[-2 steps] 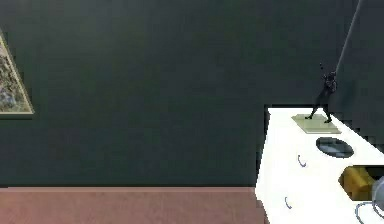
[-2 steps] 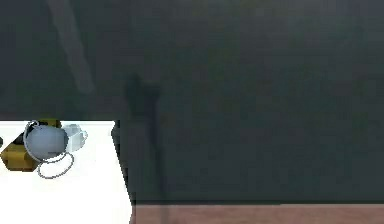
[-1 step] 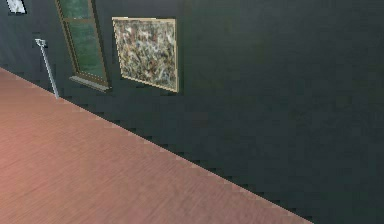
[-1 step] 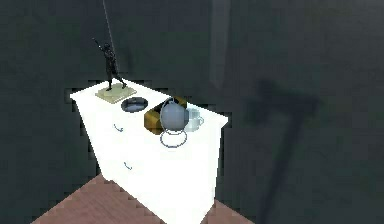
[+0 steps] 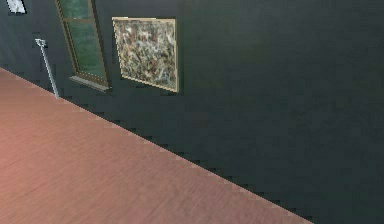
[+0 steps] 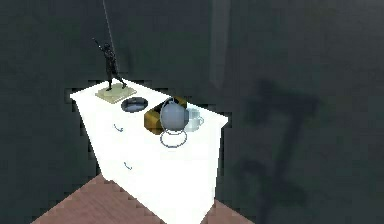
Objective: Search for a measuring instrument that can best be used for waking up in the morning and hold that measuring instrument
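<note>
A white dresser [image 6: 130, 150] with drawers stands against a dark wall in the arm side view. On its top, from the left, are a dark statue of a figure [image 6: 110, 70] on a flat base, a dark bowl [image 6: 135, 103], a small brown boxy thing [image 6: 154, 119], a grey-blue round thing [image 6: 174, 118] over a thin wire ring, and a small white cup-like thing [image 6: 194, 122]. None of these shapes reads plainly as a clock.
In the forward view a dark wall runs from left to lower right above a reddish wooden floor [image 5: 90, 170]. On it hang a brown-framed window [image 5: 82, 40] and a framed painting [image 5: 146, 52]. A thin grey pole [image 5: 47, 68] leans at the far left.
</note>
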Motion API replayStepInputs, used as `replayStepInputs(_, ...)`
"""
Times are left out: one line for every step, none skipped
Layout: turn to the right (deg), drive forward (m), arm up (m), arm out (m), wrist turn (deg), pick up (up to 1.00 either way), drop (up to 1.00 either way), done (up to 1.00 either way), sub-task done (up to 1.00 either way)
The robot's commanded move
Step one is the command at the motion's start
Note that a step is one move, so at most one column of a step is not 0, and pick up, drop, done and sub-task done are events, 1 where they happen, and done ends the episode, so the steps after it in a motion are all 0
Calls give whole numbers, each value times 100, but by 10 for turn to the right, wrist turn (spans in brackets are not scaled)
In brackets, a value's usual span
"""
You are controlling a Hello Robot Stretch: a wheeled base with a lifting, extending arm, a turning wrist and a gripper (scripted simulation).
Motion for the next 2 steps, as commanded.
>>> replayStepInputs(0,0,38,0,0,0,0,0,0)
replayStepInputs(0,0,0,50,0,0,0,0,0)
